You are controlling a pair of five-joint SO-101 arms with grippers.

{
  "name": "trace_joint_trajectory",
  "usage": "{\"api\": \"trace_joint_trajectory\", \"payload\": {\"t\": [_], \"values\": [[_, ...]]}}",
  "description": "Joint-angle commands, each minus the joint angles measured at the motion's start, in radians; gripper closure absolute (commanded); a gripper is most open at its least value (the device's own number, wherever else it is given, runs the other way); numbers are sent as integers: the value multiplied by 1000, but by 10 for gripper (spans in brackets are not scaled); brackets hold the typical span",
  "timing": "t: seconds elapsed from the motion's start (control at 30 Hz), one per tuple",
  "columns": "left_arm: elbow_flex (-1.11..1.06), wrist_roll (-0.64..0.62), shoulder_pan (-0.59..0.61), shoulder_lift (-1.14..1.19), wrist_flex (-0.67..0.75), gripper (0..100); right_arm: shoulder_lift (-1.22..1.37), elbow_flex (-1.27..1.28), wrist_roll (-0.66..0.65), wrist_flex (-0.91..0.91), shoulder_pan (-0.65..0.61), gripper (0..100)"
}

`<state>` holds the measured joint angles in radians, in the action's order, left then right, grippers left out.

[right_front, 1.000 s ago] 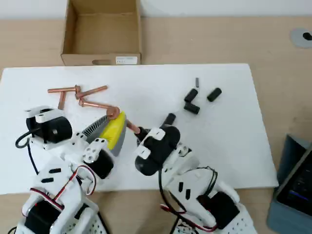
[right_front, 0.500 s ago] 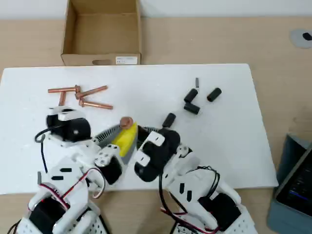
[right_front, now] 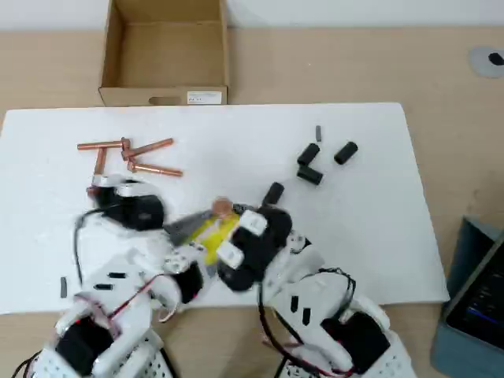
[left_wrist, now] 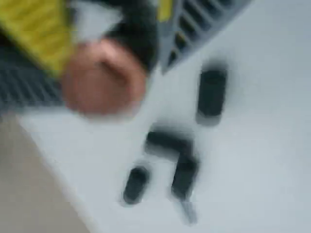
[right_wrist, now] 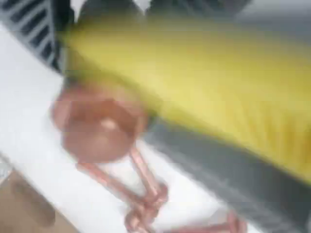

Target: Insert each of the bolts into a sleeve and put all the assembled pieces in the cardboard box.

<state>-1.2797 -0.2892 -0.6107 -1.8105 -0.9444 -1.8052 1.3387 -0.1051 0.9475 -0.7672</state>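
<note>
The left arm has swung to its right across the white surface (right_front: 378, 236), carrying one bolt (right_front: 223, 207) away from the loose bolts (right_front: 142, 150) and up close to the right arm, which has hardly shifted. The left gripper (right_front: 216, 219) is open around that bolt's round head. The head shows close up in the left wrist view, with the black sleeve just beside it. The right gripper (right_front: 248, 224) holds the sleeve that the bolt sits in.

The step in hand looks like the mating of a bolt with a sleeve, early in the task: the cardboard box (right_front: 164, 96) at the far edge holds no assembled pieces. The next move calls for pushing the bolt's shank fully into the sleeve's bore, so one part must be held steady while the other slides on.

Four black sleeves (right_front: 309, 154) lie on the surface, three in a loose group to the right and the nearest sleeve (right_front: 273, 192) just beyond the right arm. A thin dark pin (right_front: 318, 132) lies past the group. The two arms crowd one another here, so contact between them is the likeliest hindrance.
</note>
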Motion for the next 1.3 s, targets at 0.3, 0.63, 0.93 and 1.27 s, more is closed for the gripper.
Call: {"api": "trace_joint_trajectory", "payload": {"t": [0.3,0.63,0.93,1.27], "values": [[143,61,124,-4,-12,786,-82,-61,-3,-35,-1,989],[244,176,230,-10,-12,1000,-82,-68,26,44,13,989],[63,359,523,-10,-12,998,-74,-107,103,160,272,989],[-281,358,692,-10,-9,998,-38,-214,103,330,427,989]]}}
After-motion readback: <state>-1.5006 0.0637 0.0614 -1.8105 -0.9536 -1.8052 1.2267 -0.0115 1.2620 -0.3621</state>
